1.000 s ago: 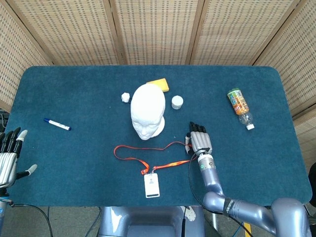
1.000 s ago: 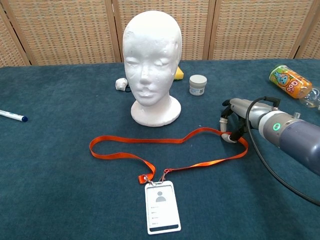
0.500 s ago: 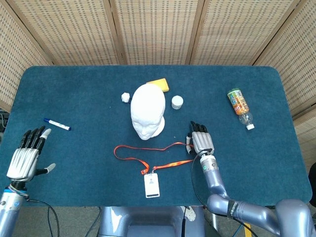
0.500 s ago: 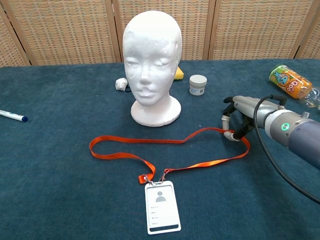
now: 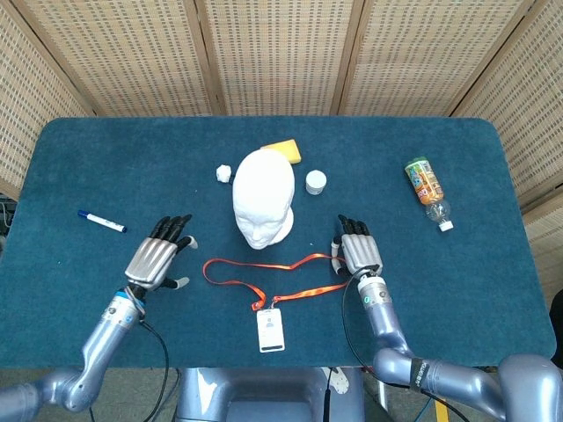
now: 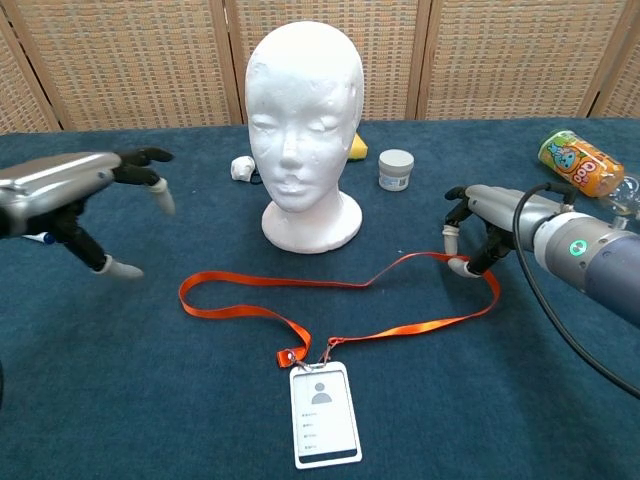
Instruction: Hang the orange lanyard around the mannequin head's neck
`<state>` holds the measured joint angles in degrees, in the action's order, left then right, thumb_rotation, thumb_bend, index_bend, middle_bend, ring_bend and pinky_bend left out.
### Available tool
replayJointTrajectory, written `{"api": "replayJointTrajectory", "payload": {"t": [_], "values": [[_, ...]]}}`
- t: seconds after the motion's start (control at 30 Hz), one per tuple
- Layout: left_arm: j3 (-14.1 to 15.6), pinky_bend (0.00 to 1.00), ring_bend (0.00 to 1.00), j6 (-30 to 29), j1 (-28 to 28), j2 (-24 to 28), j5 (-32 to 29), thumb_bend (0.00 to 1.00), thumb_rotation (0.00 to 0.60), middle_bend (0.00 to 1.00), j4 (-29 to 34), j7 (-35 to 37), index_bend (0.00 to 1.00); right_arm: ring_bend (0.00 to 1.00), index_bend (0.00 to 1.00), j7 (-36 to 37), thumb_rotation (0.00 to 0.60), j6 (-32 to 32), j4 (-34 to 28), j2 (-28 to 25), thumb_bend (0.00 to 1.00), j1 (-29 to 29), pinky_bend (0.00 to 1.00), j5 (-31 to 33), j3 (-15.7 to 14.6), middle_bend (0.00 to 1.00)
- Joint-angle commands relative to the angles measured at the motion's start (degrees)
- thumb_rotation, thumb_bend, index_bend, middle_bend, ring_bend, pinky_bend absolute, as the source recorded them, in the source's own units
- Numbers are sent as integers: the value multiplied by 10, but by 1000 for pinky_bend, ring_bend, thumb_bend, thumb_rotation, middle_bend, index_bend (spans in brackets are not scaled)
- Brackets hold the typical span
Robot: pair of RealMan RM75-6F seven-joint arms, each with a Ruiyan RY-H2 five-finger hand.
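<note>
The white mannequin head stands upright mid-table, face toward me. In front of it the orange lanyard lies flat in a long loop, its white ID badge nearest me. My right hand hovers palm down over the loop's right bend, thumb and fingertip pinching the strap. My left hand is open, raised just left of the loop's left end, apart from it.
A blue-capped marker lies at the left. Behind the head sit a yellow sponge, a white jar and a small white lump. An orange bottle lies at the right. Woven screens stand behind the table.
My left hand has swept in from the table's left edge to just left of the lanyard. The right hand edged slightly forward at the strap's right bend.
</note>
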<state>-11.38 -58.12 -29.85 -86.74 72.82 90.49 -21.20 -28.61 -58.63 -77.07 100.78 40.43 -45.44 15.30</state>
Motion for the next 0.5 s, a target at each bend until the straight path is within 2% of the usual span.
{"api": "replayJointTrajectory", "payload": {"t": [0.03, 0.3, 0.5], "values": [[-16, 0, 0, 25, -35, -43, -36, 204, 600, 0, -19, -30, 380, 0, 680, 0, 600, 2, -1, 0, 434, 1, 0, 4, 1, 0], [-27, 0, 0, 47, -79, -99, -109, 259, 600, 0, -69, -76, 424, 0, 681, 6, 600, 13, 0, 2, 434, 6, 0, 13, 5, 0], [-25, 0, 0, 53, -90, -117, -130, 263, 600, 0, -102, -66, 453, 0, 683, 9, 600, 19, 5, 6, 434, 10, 0, 13, 2, 0]]}}
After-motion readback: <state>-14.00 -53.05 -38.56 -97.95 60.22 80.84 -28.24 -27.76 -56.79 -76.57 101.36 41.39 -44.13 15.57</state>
